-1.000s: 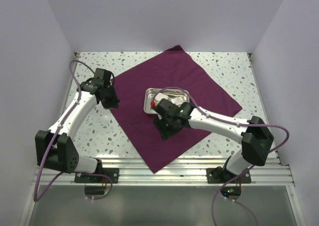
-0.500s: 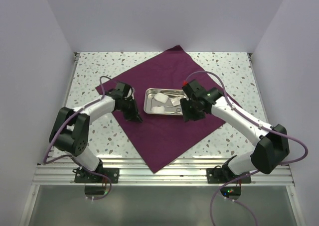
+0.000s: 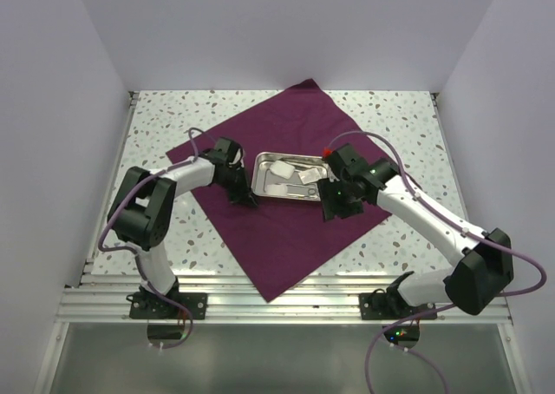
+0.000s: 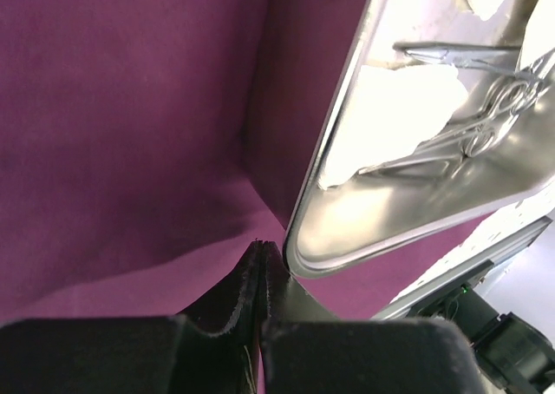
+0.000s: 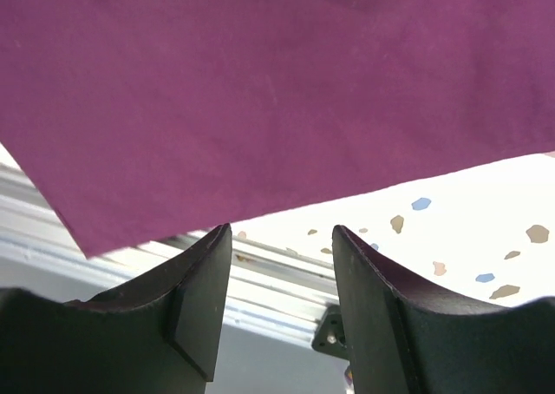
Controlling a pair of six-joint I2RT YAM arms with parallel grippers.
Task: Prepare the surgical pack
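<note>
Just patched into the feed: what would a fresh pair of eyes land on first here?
A big maroon cloth lies spread like a diamond on the speckled table, with a steel tray at its centre holding white gauze and scissor-like instruments. The left pincer sits shut by the tray's left edge. The right pincer hangs open and empty over the cloth on its right.

left arm (image 3: 186, 175) bent inward, left gripper (image 4: 260, 251) closed tight, right arm (image 3: 425, 216) outstretched, right gripper (image 5: 282, 238) jaws apart
</note>
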